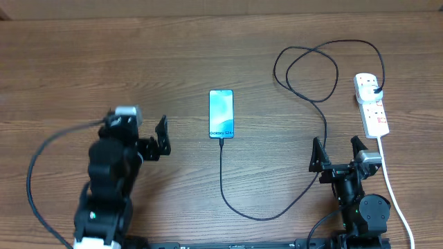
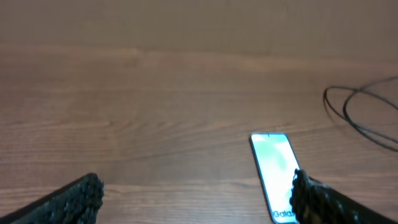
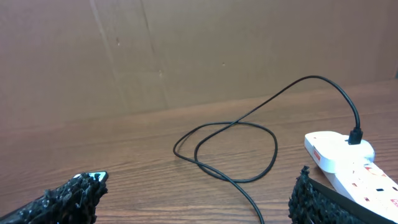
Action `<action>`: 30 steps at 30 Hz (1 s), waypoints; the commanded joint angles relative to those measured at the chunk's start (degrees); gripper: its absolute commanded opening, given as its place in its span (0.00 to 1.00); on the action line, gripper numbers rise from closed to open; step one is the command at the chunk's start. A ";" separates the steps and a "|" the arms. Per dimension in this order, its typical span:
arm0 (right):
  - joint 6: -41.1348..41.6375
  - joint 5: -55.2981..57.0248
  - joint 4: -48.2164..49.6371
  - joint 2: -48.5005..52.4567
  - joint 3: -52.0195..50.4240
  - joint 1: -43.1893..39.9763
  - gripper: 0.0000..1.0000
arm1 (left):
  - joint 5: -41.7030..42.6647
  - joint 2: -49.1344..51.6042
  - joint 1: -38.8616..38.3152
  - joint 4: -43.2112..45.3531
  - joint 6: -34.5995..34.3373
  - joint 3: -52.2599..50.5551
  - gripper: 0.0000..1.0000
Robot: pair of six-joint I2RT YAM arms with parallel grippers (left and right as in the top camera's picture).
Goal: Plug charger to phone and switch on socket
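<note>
The phone [image 1: 221,114] lies screen up at the table's middle, its screen lit blue-teal. The charger's black cable [image 1: 257,217] meets the phone's near edge with its connector tip [image 1: 221,141], curves right, loops at the back [image 1: 304,63] and ends in a black plug [image 1: 376,90] seated in the white socket strip [image 1: 372,109] at far right. My left gripper [image 1: 163,137] is open and empty, left of the phone [image 2: 273,173]. My right gripper [image 1: 338,153] is open and empty, near the strip [image 3: 348,163] and the cable loop [image 3: 231,150].
The strip's thick white cord [image 1: 392,187] runs toward the front edge past my right arm. A brown cardboard wall [image 3: 186,50] stands behind the table. The wooden tabletop [image 1: 83,62] stretches to the left.
</note>
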 commanded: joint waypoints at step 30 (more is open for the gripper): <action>0.13 -0.02 0.17 -0.68 -0.61 0.37 1.00 | -2.25 -40.33 4.17 9.84 3.54 -31.67 0.99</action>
